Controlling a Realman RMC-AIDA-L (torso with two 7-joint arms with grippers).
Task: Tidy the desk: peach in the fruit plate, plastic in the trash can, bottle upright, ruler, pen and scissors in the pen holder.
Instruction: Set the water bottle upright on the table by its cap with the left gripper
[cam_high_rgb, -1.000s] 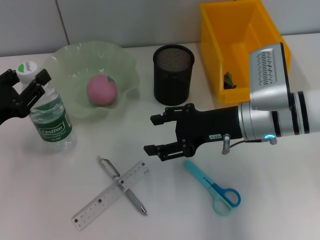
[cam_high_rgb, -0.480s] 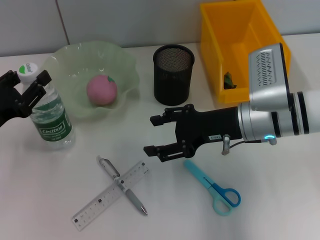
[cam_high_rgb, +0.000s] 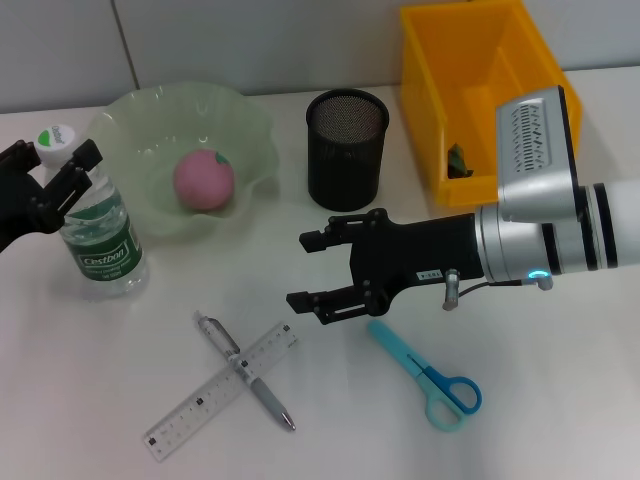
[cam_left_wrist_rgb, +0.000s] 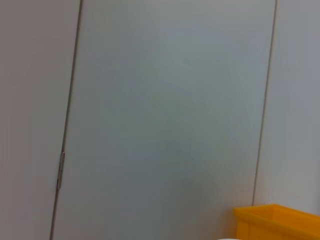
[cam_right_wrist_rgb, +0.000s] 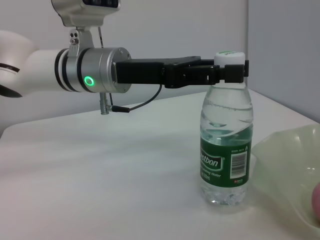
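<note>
at nine o'clock on the desk my left gripper (cam_high_rgb: 58, 175) has its jaws closed on the upright bottle's neck, so next my spread right gripper (cam_high_rgb: 318, 270) takes the ruler (cam_high_rgb: 220, 391) at seven o'clock.

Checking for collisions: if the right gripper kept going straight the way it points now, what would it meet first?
The right gripper points toward the robot's left. Probably the bottle, far across bare table; depth is unclear.

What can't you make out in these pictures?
- Green scrap in the yellow bin: head view, too small to identify.
- Left gripper around the bottle neck: right wrist view cannot settle how firmly it holds.
- Left wrist view: mostly wall, only the bin's corner, cut off by the edge.
</note>
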